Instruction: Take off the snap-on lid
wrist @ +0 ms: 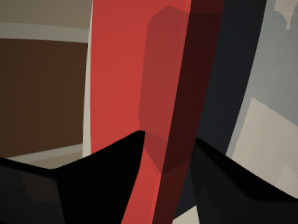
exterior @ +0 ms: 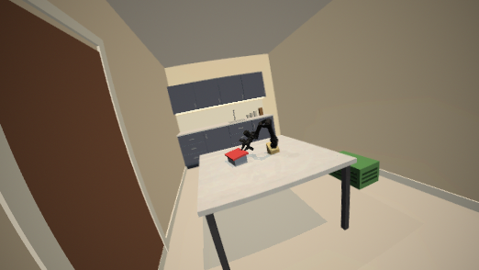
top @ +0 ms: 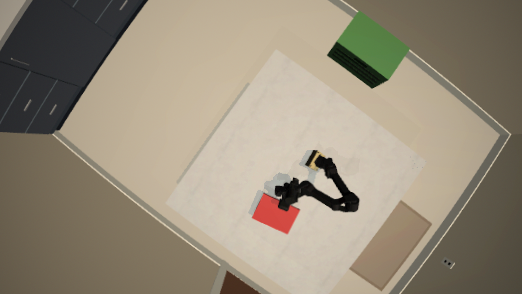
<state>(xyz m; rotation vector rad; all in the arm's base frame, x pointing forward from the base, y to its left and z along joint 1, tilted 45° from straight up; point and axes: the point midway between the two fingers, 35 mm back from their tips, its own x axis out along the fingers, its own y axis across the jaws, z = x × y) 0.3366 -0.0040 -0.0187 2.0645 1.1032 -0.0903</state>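
Observation:
The red lid [top: 275, 216] [exterior: 236, 153] [wrist: 117, 65] is over the grey storage box [exterior: 238, 161] [wrist: 234, 70], which stands on the table [top: 215, 200] [exterior: 275, 174]. My gripper [top: 284, 205] [exterior: 243, 149] [wrist: 167, 141] is shut on the lid's edge on the arm's side. In the wrist view one black finger is over the lid's top face and the other is beside its dark red rim, towards the box wall. The exact contact is out of frame. The views are too coarse to tell whether the lid is partly lifted from the box.
The arm's yellowish base [top: 315, 160] [exterior: 272, 148] stands on the table, off to one side of the box. The black arm [top: 320, 196] [exterior: 271, 124] reaches over the table to the lid. A green slatted crate [top: 372, 45] [exterior: 362, 165] stands on the floor beyond the table.

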